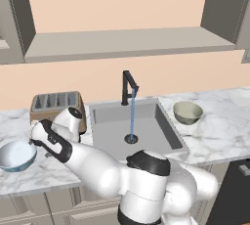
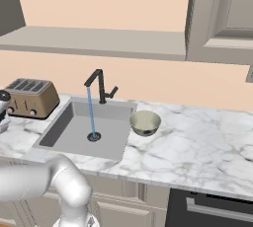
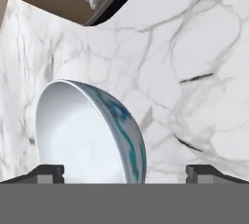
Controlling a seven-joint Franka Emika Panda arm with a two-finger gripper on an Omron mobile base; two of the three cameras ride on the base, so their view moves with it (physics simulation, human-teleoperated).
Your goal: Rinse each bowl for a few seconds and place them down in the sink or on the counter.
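Far left on the bench (image 1: pixel 219 131), the light blue bowl (image 1: pixel 17 154) sits on the marble in front of the toaster (image 1: pixel 56 104), and the arm is bent over toward it. Seen from the hand (image 3: pixel 124 173), the fingers stand wide apart with nothing gripped between them; the bowl's near rim lies between the two tips, its white inside toward the left tip and its blue patterned outer wall facing the gap. Whether a fingertip touches the rim yet I cannot tell.

That bowl looks glazed and rigid, so I would expect it to be slick, more so once wet, and liable to chip if knocked on the basin. It is probably light enough for a rim pinch, one finger inside and one outside the wall, squarely across the thin edge so it does not swivel.

Next along is the sink (image 1: pixel 166 123), sunk in the bench, with the black faucet (image 1: pixel 129 87) running a thin stream onto the drain (image 1: pixel 131 138).

Right of the sink, just beside its corner, the olive-beige bowl (image 1: pixel 187 112) stands upright on the marble. Its duller surface may give better purchase, but the same rim hold seems the sensible one.
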